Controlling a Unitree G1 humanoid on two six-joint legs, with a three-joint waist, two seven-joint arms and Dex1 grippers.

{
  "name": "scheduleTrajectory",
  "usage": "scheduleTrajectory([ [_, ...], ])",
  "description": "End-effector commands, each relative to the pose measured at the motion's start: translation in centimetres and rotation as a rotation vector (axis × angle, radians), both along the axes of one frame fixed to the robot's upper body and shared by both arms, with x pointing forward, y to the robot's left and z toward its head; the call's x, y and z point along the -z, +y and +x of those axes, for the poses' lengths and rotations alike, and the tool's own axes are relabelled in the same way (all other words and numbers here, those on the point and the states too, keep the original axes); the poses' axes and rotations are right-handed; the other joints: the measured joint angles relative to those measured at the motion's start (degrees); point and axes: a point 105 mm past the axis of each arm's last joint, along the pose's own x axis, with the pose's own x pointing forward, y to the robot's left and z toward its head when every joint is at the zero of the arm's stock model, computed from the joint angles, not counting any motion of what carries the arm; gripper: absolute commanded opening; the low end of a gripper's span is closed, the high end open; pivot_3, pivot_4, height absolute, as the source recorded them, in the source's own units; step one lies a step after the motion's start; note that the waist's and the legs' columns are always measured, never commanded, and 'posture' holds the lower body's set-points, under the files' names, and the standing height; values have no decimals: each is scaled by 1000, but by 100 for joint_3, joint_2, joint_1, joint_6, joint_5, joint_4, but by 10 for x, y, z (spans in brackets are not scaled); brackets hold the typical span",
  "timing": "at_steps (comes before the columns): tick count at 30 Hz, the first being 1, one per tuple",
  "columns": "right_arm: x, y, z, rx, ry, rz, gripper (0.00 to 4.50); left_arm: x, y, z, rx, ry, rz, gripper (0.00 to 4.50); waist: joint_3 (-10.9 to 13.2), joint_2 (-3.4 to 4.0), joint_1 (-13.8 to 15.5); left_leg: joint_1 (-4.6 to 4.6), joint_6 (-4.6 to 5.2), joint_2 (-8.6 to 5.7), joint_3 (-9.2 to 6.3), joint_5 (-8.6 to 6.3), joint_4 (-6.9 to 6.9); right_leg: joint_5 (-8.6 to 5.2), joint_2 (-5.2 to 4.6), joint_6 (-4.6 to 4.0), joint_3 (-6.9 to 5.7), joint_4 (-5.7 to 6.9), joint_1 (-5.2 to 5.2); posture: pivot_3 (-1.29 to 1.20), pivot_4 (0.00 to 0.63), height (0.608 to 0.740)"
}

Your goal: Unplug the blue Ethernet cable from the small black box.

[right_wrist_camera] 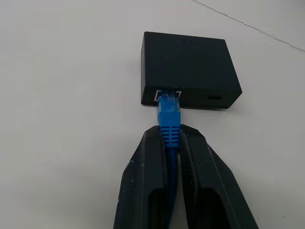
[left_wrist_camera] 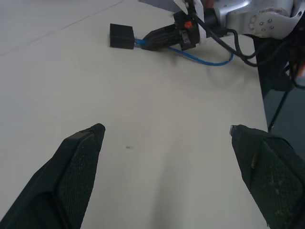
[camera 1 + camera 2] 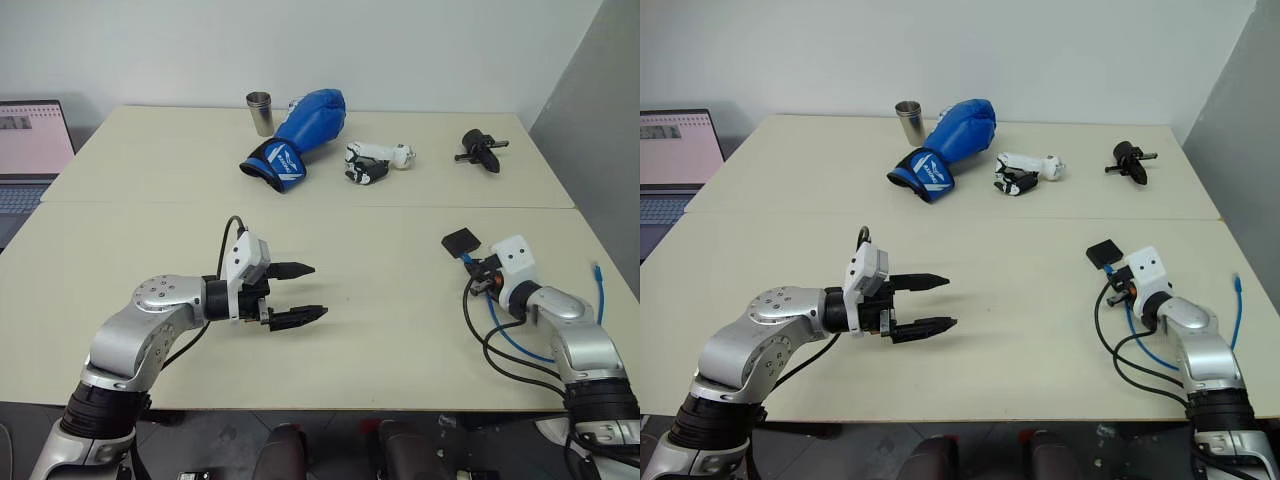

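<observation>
the right tool [image 1: 174, 143] is clenched on the blue ethernet cable [image 1: 170, 126], its two black fingers pinching the ribbed strain relief just behind the plug. the plug is seated in the port on the near side wall of the small black box [image 1: 187, 67], so the cable is not yet out. the box lies flat on the counter [image 3: 380, 300] near its right edge, just on the near side of the seam that crosses the counter, and nothing holds it down. behind the tool the cable loops back along the right edge, its free end lying close to that edge [image 3: 597, 270].

the left tool [image 3: 295, 295] hovers released, jaws wide apart, over the middle of the near half of the counter, well apart from the box and gripping nothing.

the step in hand looks like the grasp just made, with the pull yet to come. the next move calls for drawing the plug straight back along the port's line; since the box is light and loose, it will likely slide along with the cable unless the left tool comes across to pin or grip it. the latch tab on the plug may also need pressing, and whether the fingers reach it cannot be told.

a blue boxing glove [image 3: 300, 135], a metal cup [image 3: 260, 112] and a black knobbed tool [image 3: 481, 150] lie toward the far edge, out of the way.
</observation>
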Motion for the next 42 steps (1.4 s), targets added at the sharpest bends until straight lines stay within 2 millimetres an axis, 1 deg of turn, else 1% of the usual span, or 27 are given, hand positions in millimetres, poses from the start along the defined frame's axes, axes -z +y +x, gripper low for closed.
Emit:
scheduleTrajectory([
  [1,-33,40,-10,-284,-189,-195,109,-8,5,8,-31,98,-58,4500,1,2,-23,1,0,-1,2,0,-1,-1,1,1,-1,1,-2,0,150,740],
  [3,-40,60,-17,-425,-272,-302,109,-14,6,15,-48,137,-108,4500,1,2,-49,3,0,1,2,0,-1,-15,4,26,-2,2,-2,0,150,740],
  [5,-50,88,-24,-581,-377,-382,108,-20,4,17,-35,152,-147,4500,2,2,-60,3,0,1,2,0,0,-15,6,26,-2,3,-2,0,150,740],
  [9,-67,121,-31,-757,-511,-442,108,-28,-3,11,38,200,-185,4500,2,2,-72,1,0,2,1,1,2,-13,6,24,-2,3,-4,0,150,740],
  [11,-76,139,-36,-851,-577,-467,108,-32,-6,10,60,226,-216,4500,2,2,-65,-1,-1,2,0,1,4,1,5,-1,-2,3,-3,0,150,740],
  [16,-95,165,-40,-968,-682,-473,107,-42,-8,15,60,256,-297,4500,2,2,-14,-2,-2,2,-4,1,10,1,4,-2,-6,3,-1,0,150,740],
  [19,-100,171,-40,-998,-710,-472,107,-48,-9,17,55,276,-356,4500,2,1,0,-4,-2,2,-7,1,17,2,3,-3,-7,4,0,0,150,740],
  [22,-103,174,-40,-1014,-730,-475,107,-51,-8,17,46,303,-401,4500,2,1,2,-6,-2,2,-7,1,21,2,0,-3,-6,5,1,0,150,740],
  [28,-106,172,-39,-1015,-746,-493,106,-51,-4,17,29,355,-456,4500,2,1,3,-6,-2,1,-9,1,23,2,-5,-3,-5,8,3,0,150,740],
  [31,-107,171,-38,-1012,-749,-497,106,-50,-4,16,29,367,-456,4500,2,1,2,-5,-3,1,-10,2,24,2,-5,-3,-5,10,3,0,150,740],
  [33,-108,170,-38,-1008,-752,-500,102,-49,-5,14,38,380,-449,4139,2,1,3,-5,-3,1,-11,2,25,2,-5,-3,-5,10,3,0,150,740],
  [34,-108,170,-37,-1007,-756,-503,98,-49,-5,13,44,385,-448,4032,2,2,3,-5,-3,1,-11,2,25,2,-5,-3,-4,10,3,0,150,740],
  [42,-114,172,-38,-1003,-793,-499,95,-47,-7,14,53,401,-448,2322,2,1,3,-5,-4,1,-11,2,25,2,-5,-3,-4,10,3,0,150,740],
])
